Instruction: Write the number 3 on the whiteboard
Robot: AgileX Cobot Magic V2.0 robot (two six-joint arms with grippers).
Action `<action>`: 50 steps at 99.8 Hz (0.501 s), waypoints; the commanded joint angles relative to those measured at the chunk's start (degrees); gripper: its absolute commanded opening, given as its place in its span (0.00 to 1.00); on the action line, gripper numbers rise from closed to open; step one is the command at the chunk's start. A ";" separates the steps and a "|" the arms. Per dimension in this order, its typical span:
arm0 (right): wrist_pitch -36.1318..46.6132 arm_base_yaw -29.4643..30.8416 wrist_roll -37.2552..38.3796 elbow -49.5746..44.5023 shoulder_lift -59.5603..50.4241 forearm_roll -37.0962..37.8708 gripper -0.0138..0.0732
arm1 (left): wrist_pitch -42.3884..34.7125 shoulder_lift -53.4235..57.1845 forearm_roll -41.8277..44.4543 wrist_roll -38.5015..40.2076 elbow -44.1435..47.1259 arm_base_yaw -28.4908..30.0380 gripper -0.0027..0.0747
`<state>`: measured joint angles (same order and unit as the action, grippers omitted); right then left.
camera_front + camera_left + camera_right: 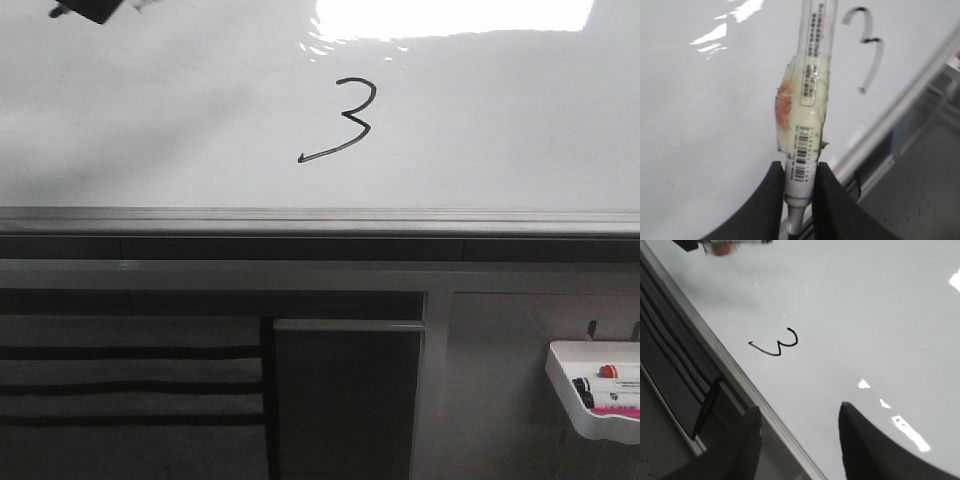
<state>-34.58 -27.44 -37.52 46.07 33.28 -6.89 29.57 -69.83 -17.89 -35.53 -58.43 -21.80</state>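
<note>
The number 3 (347, 120) stands in thin black strokes on the whiteboard (150, 120), its long lower tail ending in a hook. My left gripper (800, 172) is shut on a white marker (809, 95) wrapped in tape and barcode labels. The marker's far end runs out of view, and the number 3 (869, 50) lies just beside it. In the front view only a dark bit of the left gripper (85, 8) shows at the top left corner. My right gripper (799, 414) is open and holds nothing, over the board's lower edge, with the number 3 (777, 344) ahead of it.
A grey metal rail (320, 220) runs along the whiteboard's bottom edge. Below at the right a small white tray (570, 395) holds markers (615, 385). Dark panels and striped slats (130, 370) sit under the rail. A bright light glare (450, 15) covers the board's top.
</note>
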 commanded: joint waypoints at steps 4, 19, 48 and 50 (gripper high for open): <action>-0.08 1.14 1.50 1.69 -0.02 -0.39 0.52 | -12.02 0.96 -8.71 2.65 0.96 5.85 0.01; -2.67 1.14 3.39 1.36 0.12 -0.53 0.52 | -20.39 -1.33 -14.18 2.65 3.05 9.26 0.01; -4.31 1.14 3.40 1.12 0.12 -0.66 0.52 | -21.61 -9.45 -17.16 2.65 3.05 9.37 0.01; -4.31 1.14 3.40 1.12 0.12 -0.66 0.52 | -21.50 -10.00 -17.16 2.65 3.05 9.37 0.01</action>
<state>-42.56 -26.59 -34.35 45.72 33.09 -7.00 11.95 -79.31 -33.71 -33.43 -53.92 -12.63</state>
